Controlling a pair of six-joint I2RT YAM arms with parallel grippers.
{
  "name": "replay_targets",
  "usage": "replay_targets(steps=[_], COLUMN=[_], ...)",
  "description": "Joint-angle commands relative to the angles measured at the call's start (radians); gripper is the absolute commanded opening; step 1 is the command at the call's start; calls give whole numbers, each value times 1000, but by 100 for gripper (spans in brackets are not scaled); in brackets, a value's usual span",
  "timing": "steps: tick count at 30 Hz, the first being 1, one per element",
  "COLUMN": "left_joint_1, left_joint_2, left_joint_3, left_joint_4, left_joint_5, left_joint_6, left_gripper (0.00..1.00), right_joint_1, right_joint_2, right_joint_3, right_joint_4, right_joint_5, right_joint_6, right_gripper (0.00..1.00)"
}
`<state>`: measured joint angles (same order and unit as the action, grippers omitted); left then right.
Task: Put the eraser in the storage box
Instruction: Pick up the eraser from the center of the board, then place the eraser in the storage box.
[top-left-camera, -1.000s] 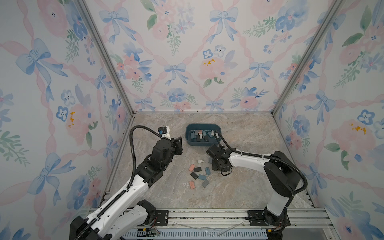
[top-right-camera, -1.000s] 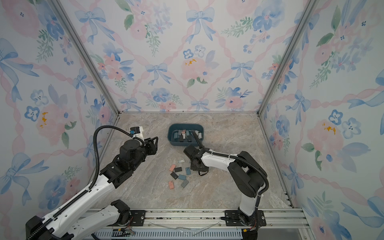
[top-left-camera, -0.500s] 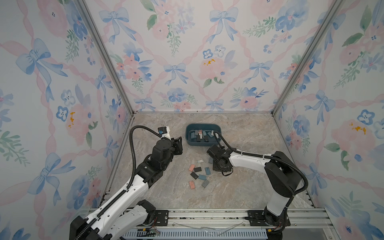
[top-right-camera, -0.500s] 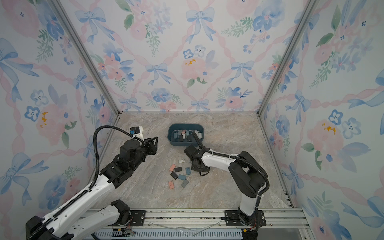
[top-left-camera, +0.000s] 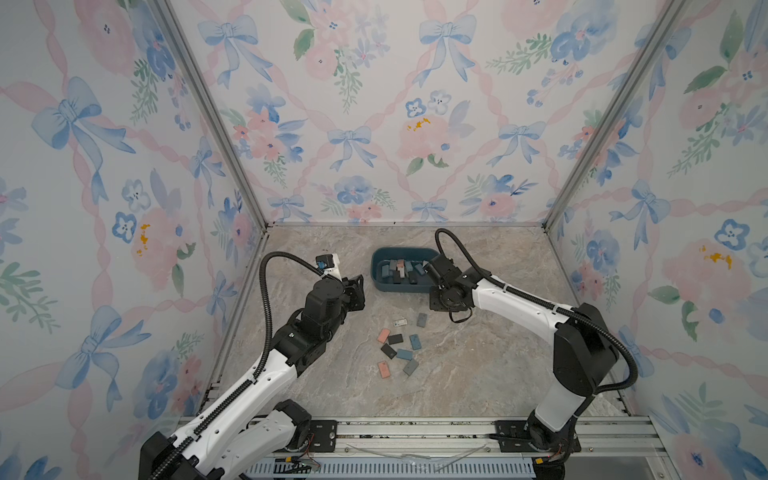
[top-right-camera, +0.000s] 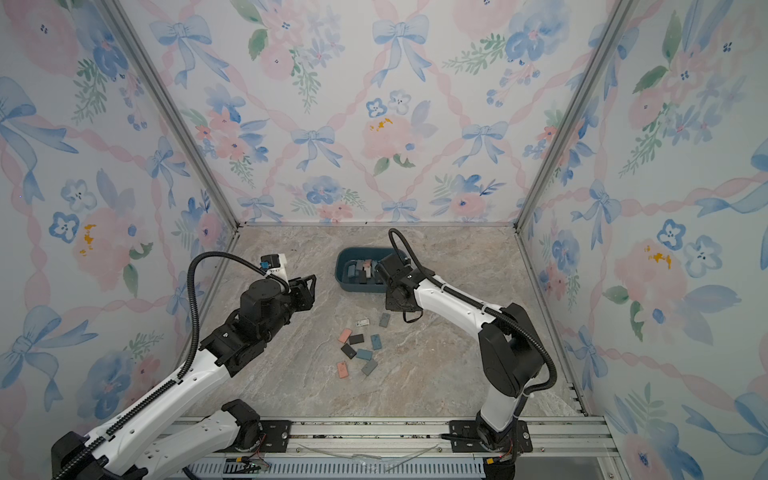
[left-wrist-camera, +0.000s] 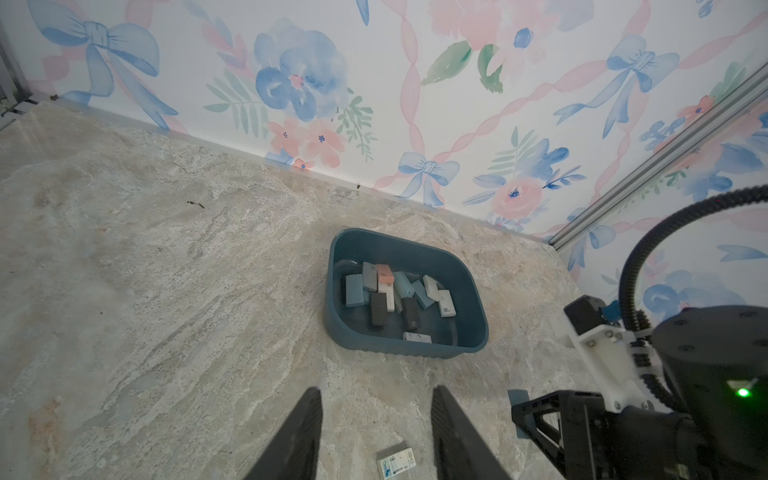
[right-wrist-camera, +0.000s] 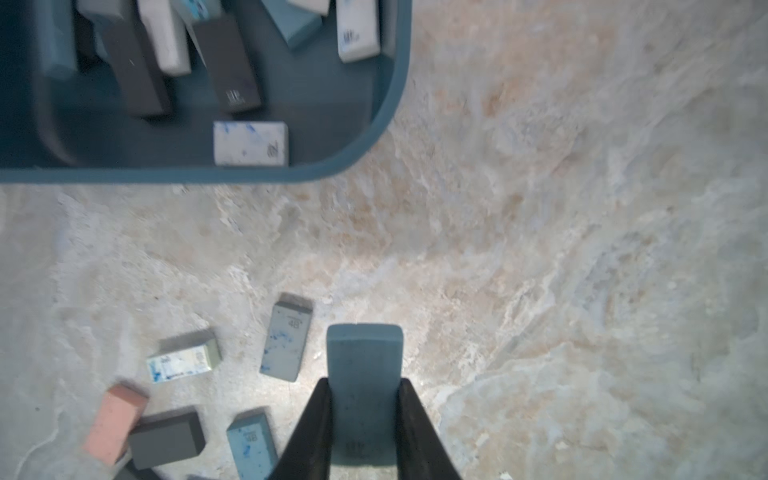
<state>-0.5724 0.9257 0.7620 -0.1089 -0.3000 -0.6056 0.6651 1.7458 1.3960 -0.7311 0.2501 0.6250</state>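
The desk (top-left-camera: 478, 374) carries one storage box (top-left-camera: 399, 288) near its back edge holding some eleven boxed erasers (left-wrist-camera: 379, 308), nine loose erasers (top-left-camera: 395, 338) mid-desk, an empty half-wide left claw (left-wrist-camera: 376, 392), and a right claw (right-wrist-camera: 365, 384) pinching one teal eraser (right-wrist-camera: 365, 353) lengthwise, pointing boxward, just before it.

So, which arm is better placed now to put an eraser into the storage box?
The right arm. The right gripper is shut on a teal eraser, just outside the rim of the storage box. The left gripper is open and holds nothing.
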Motion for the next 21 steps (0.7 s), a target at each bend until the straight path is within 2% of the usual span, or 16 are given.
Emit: replay_targets(steps=[1,10,21], left_joint_1=[9,9,9], left_joint_2=[-7,-20,-35], left_joint_3=[-10,-9,-14], left_joint_4=[-13,-43,-67], left_joint_5=[-18,-40,-45], left_joint_6=[-13,-29,-59], left_gripper=[46,46,46], right_joint_1=[-36,-87,-121], right_joint_2=[48,286,578], right_joint_3=[99,412,769], right_joint_4=[-37,-87,-162], right_joint_5=[-9,-70,-134], right_joint_6=[-104,-208,-254], right_gripper=[25,24,22])
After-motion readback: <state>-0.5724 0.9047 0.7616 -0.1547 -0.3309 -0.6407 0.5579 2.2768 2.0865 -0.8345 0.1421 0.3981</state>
